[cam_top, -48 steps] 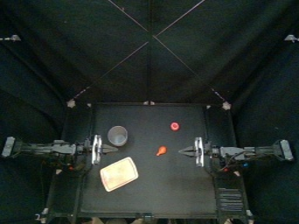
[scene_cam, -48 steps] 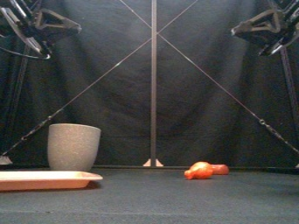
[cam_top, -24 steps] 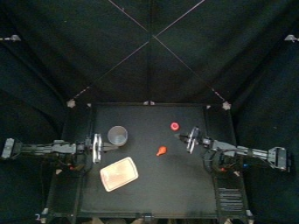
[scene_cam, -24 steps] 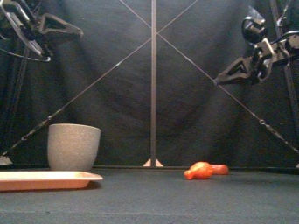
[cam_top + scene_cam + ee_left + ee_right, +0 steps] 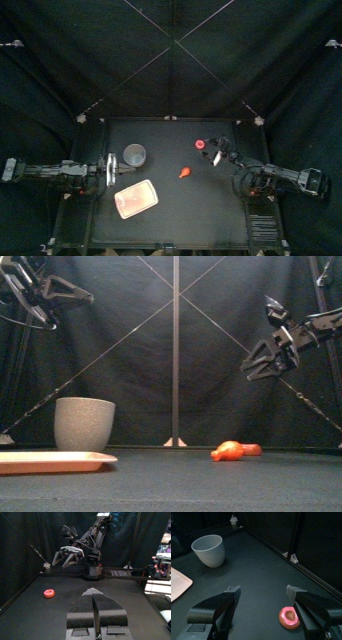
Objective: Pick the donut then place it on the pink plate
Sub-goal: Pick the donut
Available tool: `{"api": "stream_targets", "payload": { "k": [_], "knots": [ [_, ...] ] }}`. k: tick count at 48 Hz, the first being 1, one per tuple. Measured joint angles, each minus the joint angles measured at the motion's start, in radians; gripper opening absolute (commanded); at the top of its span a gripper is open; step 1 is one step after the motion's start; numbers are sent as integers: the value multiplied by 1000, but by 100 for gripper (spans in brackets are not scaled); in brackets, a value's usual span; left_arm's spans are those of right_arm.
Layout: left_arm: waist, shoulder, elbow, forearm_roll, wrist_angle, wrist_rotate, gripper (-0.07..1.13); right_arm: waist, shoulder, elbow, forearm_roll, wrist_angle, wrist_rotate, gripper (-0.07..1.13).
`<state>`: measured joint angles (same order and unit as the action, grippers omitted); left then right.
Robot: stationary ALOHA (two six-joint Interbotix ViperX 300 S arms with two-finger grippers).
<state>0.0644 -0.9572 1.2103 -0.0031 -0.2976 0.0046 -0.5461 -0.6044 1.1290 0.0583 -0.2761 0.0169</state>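
Approach step: over the black desk (image 5: 201, 215), the right arm's tool (image 5: 263, 592) hovers high above the small red ring donut (image 5: 290, 616). The donut lies toward the back, right of middle, well apart from the flat pink tray (image 5: 136, 199) at front left. Right tool is spread wide, holding and touching nothing; left tool (image 5: 93, 596) is clenched on nothing, resting at the left edge. Next, as I judge: lower until the 2 jaws straddle the ring, then close.
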Motion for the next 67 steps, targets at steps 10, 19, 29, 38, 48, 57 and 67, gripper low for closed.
{"api": "stream_targets", "payload": {
  "k": [10,19,29,38,48,57,67],
  "knots": [
    [0,0,17,0,0,0,4,-58,92,-18,2,-3,-5,104],
    [0,-2,34,0,0,-2,4,-140,222,-41,8,-3,-2,104],
    [9,0,52,2,-2,2,4,-187,374,-87,6,18,2,104],
    [35,0,64,3,-2,2,4,-198,491,-167,8,75,0,104],
    [38,0,66,2,0,2,4,-216,560,-225,8,170,2,104],
    [38,0,74,2,0,2,4,-219,592,-233,5,209,2,104],
    [38,0,77,2,0,2,4,-219,615,-236,3,210,3,104]
  ]
}}
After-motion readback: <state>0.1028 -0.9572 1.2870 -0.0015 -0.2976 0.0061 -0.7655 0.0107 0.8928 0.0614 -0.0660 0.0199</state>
